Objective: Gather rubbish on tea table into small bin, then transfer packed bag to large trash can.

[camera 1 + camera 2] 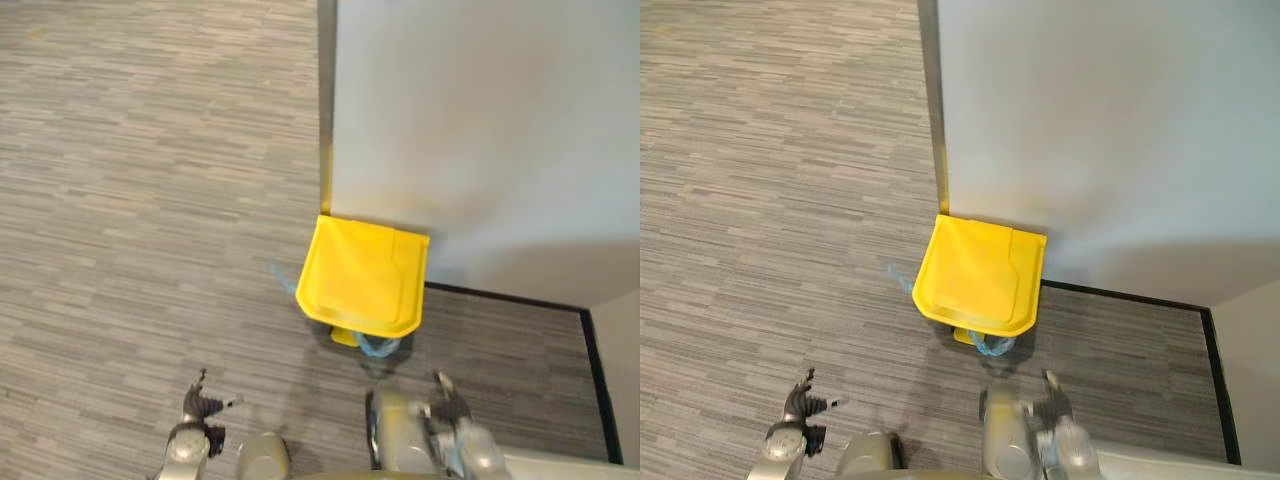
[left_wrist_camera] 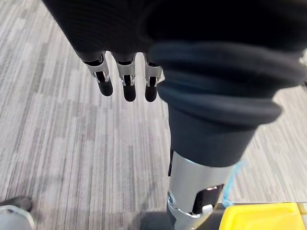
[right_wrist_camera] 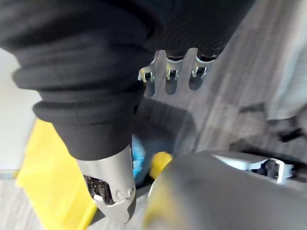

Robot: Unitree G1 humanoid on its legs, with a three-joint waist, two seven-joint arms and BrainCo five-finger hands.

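The left hand (image 1: 200,408) is held low over the carpet (image 1: 150,200), its fingers (image 2: 124,84) straight and apart, nothing grasped. The right hand (image 1: 452,400) is likewise held empty, fingers (image 3: 171,76) relaxed. Ahead, the yellow-lidded can (image 1: 365,275) is set against the wall (image 1: 480,120), lid closed. Blue plastic (image 1: 375,345) is seen protruding beneath the lid's front edge.

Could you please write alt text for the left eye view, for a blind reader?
A yellow bin with its lid shut stands on grey carpet against a pale wall, blue bag peeking out. The left hand and right hand hang empty below.
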